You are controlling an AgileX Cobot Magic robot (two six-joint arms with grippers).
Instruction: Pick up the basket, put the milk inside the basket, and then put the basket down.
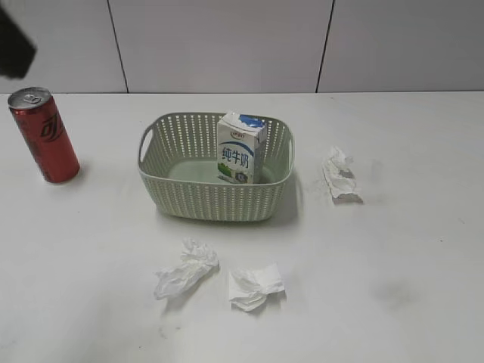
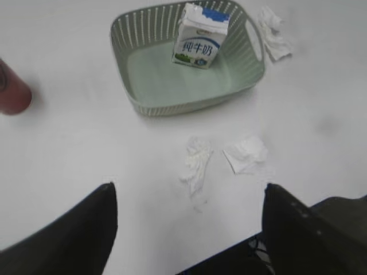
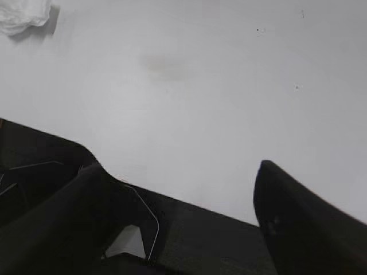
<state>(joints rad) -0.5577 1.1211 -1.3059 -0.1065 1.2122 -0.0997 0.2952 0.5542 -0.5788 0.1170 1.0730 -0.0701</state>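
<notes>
The pale sage-green basket (image 1: 215,200) stands on the white table, mid-view. The milk carton (image 1: 240,149), white with blue top, stands upright inside it at the back right. Both also show in the left wrist view: basket (image 2: 166,103), milk (image 2: 199,39). My left gripper (image 2: 189,192) is open and empty, high above the table's near part, well back from the basket. My right gripper (image 3: 180,172) is open and empty over the table's front edge, far from the basket. Neither gripper's jaws show in the exterior view.
A red soda can (image 1: 44,136) stands left of the basket. Crumpled tissues lie in front of the basket (image 1: 187,268), (image 1: 255,287) and to its right (image 1: 340,175). A dark arm part (image 1: 13,45) shows at the top left corner.
</notes>
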